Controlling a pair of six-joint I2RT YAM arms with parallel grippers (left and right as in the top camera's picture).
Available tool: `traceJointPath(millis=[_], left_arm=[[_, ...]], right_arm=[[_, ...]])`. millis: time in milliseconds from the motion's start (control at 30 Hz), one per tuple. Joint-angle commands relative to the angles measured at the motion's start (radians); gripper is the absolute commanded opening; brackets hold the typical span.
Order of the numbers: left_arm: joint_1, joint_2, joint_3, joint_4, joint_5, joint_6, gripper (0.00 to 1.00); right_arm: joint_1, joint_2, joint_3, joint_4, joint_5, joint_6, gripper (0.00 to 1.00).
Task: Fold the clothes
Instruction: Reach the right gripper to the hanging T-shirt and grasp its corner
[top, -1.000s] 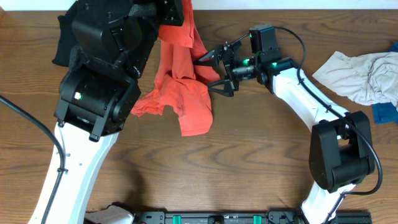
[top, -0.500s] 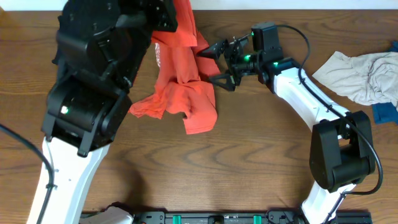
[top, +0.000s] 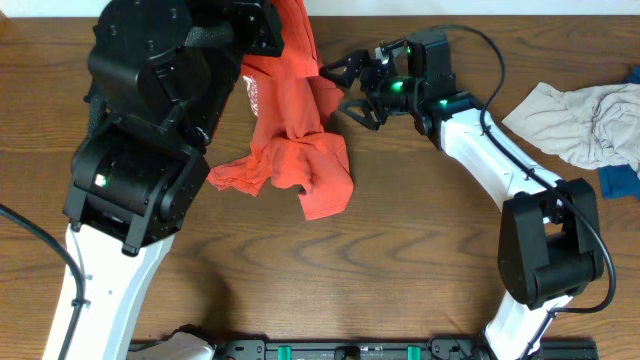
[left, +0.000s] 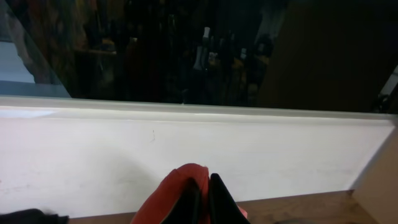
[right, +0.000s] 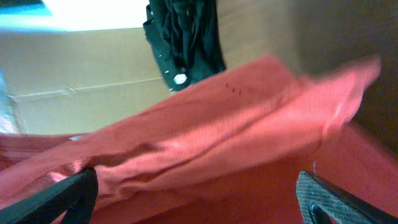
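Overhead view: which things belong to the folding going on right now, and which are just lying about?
In hand: red-orange T-shirt, pinched in the shut left claw; open right claw beside it.
Lying about, waiting: pale grey garment, blue piece, black buttoned shirt.

The red-orange T-shirt (top: 300, 150) hangs from the closed left gripper (top: 268, 25) near the table's (top: 400, 270) far edge, its lower part crumpled on the wood. The right gripper (top: 347, 90), its 2 fingers spread wide, sits at the shirt's right side. A pale grey garment (top: 580, 120) and a blue piece (top: 620, 182) lie by the right edge. Black cloth (top: 97, 60) shows behind the left arm (top: 140, 170).
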Motion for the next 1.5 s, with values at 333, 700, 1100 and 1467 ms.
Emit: traceJointPath(millis=[333, 700, 1100, 1467], left_arm=[[0.002, -0.014, 0.028, -0.024, -0.012, 0.02, 0.06], [0.002, -0.014, 0.028, -0.024, -0.011, 0.013, 0.06], [0.002, -0.014, 0.028, -0.024, -0.004, 0.013, 0.06], [0.002, -0.014, 0.028, -0.043, -0.004, 0.013, 0.06]], right_arm=[[-0.011, 0.001, 0.001, -0.243, 0.204, -1.23, 0.99], [0.041, 0.008, 0.001, -0.346, 0.169, -1.454, 0.92], [0.12, 0.062, 0.001, -0.309, 0.217, -1.46, 0.63], [0.103, 0.058, 0.004, -0.307, 0.34, -1.368, 0.01]])
